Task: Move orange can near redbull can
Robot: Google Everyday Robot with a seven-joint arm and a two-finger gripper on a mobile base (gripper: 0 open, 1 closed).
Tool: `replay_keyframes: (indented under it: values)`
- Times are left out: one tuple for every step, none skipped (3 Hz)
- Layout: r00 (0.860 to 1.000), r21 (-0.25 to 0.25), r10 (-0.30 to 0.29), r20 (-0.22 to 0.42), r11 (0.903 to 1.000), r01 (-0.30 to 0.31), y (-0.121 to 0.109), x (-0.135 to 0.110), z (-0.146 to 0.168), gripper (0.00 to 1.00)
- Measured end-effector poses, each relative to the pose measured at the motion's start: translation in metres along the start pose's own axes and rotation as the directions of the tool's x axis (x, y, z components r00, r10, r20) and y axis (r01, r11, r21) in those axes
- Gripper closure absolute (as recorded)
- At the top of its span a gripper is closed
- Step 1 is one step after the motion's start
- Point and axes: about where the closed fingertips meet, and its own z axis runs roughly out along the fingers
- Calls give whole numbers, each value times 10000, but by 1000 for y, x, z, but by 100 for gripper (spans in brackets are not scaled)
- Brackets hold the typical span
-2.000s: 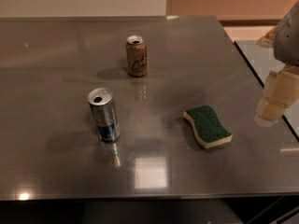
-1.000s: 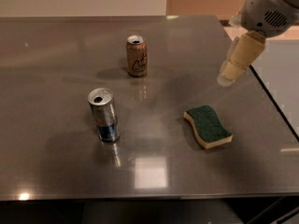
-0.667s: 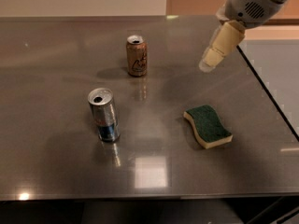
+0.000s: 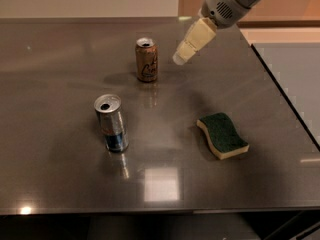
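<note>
The orange can [image 4: 147, 60] stands upright on the grey table [image 4: 60, 74], toward the back middle. The redbull can [image 4: 112, 123] stands upright nearer the front, left of centre, well apart from the orange can. My gripper [image 4: 181, 57] reaches in from the top right on a white arm and hangs above the table just right of the orange can, without touching it. Nothing is in the gripper.
A green and yellow sponge [image 4: 222, 135] lies on the table at the right front. The table's right edge [image 4: 285, 99] runs diagonally, with a lighter floor beyond it.
My gripper has swept from the right edge of the table leftward and toward the back, ending close to the right of the orange can. The cans and sponge have not moved.
</note>
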Motion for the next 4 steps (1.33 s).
replay_keyframes:
  values:
    - [9988, -94, 305, 373, 9995, -302, -2, -21, 38, 0]
    - [9962, -124, 661, 572, 9978, -655, -4, -32, 69, 0]
    - [9908, -234, 927, 982, 9956, -908, -4, -43, 93, 0]
    - [9823, -377, 1101, 1516, 9937, -1056, -13, -66, 133, 0]
